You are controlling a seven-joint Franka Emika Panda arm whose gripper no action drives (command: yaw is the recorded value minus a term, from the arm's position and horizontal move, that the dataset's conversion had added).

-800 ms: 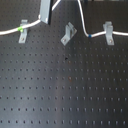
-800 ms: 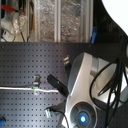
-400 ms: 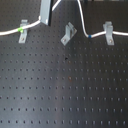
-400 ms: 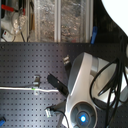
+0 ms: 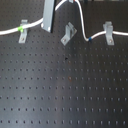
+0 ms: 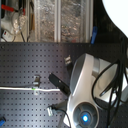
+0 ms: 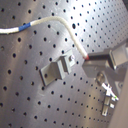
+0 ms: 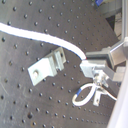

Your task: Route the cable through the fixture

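The white cable [image 5: 79, 19] runs from the first exterior view's left through the left clip [image 5: 22, 31], where its green band [image 5: 20, 30] sits. It rises to my gripper [image 5: 48, 20], arcs over, drops to its blue band [image 5: 88, 39] and passes the right clip [image 5: 107, 33]. The slanted grey fixture [image 5: 67, 34] stands between them with no cable in it. My gripper is shut on the cable in both wrist views [image 7: 89, 59] [image 8: 86, 64], just beside and above the fixture [image 7: 57, 70] [image 8: 47, 65].
The black perforated board [image 5: 65, 90] fills the first exterior view. In the second exterior view the white robot arm [image 6: 85, 85] covers the right half, with the cable [image 6: 17, 89] lying to its left. Clear storage boxes [image 6: 60, 20] stand behind the board.
My gripper with the cable seems to have sunk slightly toward the board. The cable's lie in the two outer clips is unchanged.
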